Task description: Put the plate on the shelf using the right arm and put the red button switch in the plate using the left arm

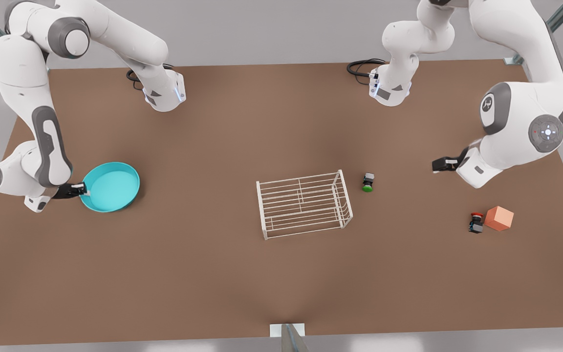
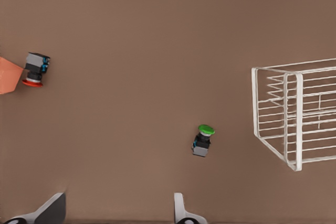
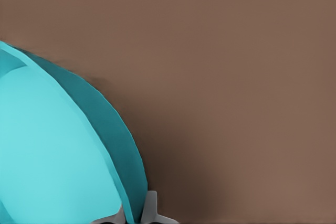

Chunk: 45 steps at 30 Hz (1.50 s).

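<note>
Pinching the plate (image 1: 111, 187) rim for carrying to the shelf (image 1: 304, 204), the right gripper (image 1: 82, 189) fingers grip it, while the left gripper (image 1: 437, 165) waits open near the red switch (image 1: 476, 223).

Brown tabletop (image 1: 213, 274) (evenly lit) against grey surroundings.

Plate (image 3: 58, 150) rim between pincer fingers (image 3: 151, 208)

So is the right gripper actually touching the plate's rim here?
Touching. In the right wrist view the right gripper has a finger on each side of the plate rim; the front view agrees.
</note>
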Available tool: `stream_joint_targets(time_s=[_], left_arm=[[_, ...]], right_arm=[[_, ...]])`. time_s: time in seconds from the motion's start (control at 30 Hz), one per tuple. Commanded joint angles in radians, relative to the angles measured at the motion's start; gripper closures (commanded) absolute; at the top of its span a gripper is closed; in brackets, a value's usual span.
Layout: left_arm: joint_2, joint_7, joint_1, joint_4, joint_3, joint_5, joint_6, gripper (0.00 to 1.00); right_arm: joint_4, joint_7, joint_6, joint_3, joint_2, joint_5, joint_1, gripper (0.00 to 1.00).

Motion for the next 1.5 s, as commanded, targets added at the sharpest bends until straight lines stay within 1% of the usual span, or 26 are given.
stream_joint_targets(time_s=[0.0, 0.07, 0.1, 0.2, 0.23, 0.27, 0.37, 0.47, 0.53, 0.63, 0.67, 0.73, 0.8, 0.9, 0.97, 1.07, 1.13, 1.23, 1.47], left_arm=[[-0.002, 0.095, 0.006, -0.016, 0.018, 0.002, 0.075, 0.00], [0.046, 0.094, 0.026, -0.013, 0.019, 0.010, 0.104, 0.00], [0.087, 0.094, 0.026, -0.013, 0.018, 0.063, 0.152, 0.00], [0.174, 0.136, 0.027, -0.013, 0.018, 0.057, 0.307, 0.00], [0.202, 0.187, 0.046, -0.011, 0.018, 0.049, 0.354, 0.00], [0.227, 0.270, 0.084, -0.011, 0.018, -0.006, 0.387, 0.00], [0.320, 0.522, 0.162, -0.004, 0.019, 0.000, 0.552, 0.00], [0.377, 0.532, 0.205, -0.005, 0.019, -0.001, 0.615, 0.00], [0.386, 0.535, 0.222, -0.005, 0.019, 0.000, 0.629, 0.00], [0.429, 0.727, 0.250, -0.004, 0.019, 0.000, 0.715, 0.00], [0.449, 0.810, 0.280, -0.004, 0.018, -0.003, 0.756, 0.00], [0.484, 0.931, 0.311, -0.004, 0.018, -0.012, 0.787, 0.00], [0.498, 0.936, 0.317, -0.013, 0.018, -0.010, 0.782, 0.00], [0.526, 1.077, 0.313, -0.008, 0.015, -0.010, 0.787, 0.00], [0.535, 1.074, 0.316, -0.008, 0.013, -0.050, 0.789, 0.00], [0.563, 1.071, 0.340, -0.010, 0.013, -0.076, 0.819, 0.00], [0.576, 1.075, 0.359, -0.014, 0.013, -0.084, 0.828, 0.00], [0.606, 1.091, 0.362, -0.016, 0.013, -0.086, 0.887, 0.00], [0.633, 1.083, 0.368, -0.017, 0.013, -0.121, 0.896, 0.00]], right_arm=[[0.004, -0.015, -0.079, 0.003, -0.004, 0.030, 0.003, 0.80], [0.010, -0.016, -0.105, 0.006, -0.010, 0.051, 0.003, 0.80], [0.012, -0.015, -0.124, 0.007, -0.012, 0.062, 0.006, 0.80], [0.040, -0.002, -0.240, 0.023, -0.049, 0.091, 0.028, 0.80], [0.053, -0.001, -0.272, 0.023, -0.058, 0.100, 0.029, 0.80], [0.072, 0.001, -0.298, 0.023, -0.064, 0.125, 0.049, 0.80], [0.158, 0.050, -0.430, 0.024, -0.075, 0.174, 0.112, 0.80], [0.236, 0.136, -0.507, 0.024, -0.076, 0.194, 0.173, 0.79], [0.285, 0.206, -0.548, 0.041, -0.075, 0.194, 0.195, 0.79], [0.334, 0.321, -0.572, 0.055, -0.086, 0.196, 0.256, 0.79], [0.359, 0.358, -0.610, 0.058, -0.086, 0.223, 0.282, 0.79], [0.380, 0.433, -0.611, 0.058, -0.084, 0.231, 0.330, 0.79], [0.414, 0.530, -0.611, 0.058, -0.084, 0.232, 0.393, 0.79], [0.445, 0.666, -0.605, 0.058, -0.079, 0.308, 0.480, 0.79], [0.480, 0.758, -0.590, 0.055, -0.063, 0.341, 0.545, 0.79], [0.501, 0.900, -0.503, 0.052, -0.047, 0.377, 0.641, 0.79], [0.561, 0.995, -0.473, 0.052, -0.004, 0.429, 0.703, 0.79], [0.577, 1.091, -0.395, 0.053, 0.031, 0.472, 0.767, 0.79], [0.708, 1.254, -0.213, 0.050, 0.186, 0.518, 0.914, 0.78]])
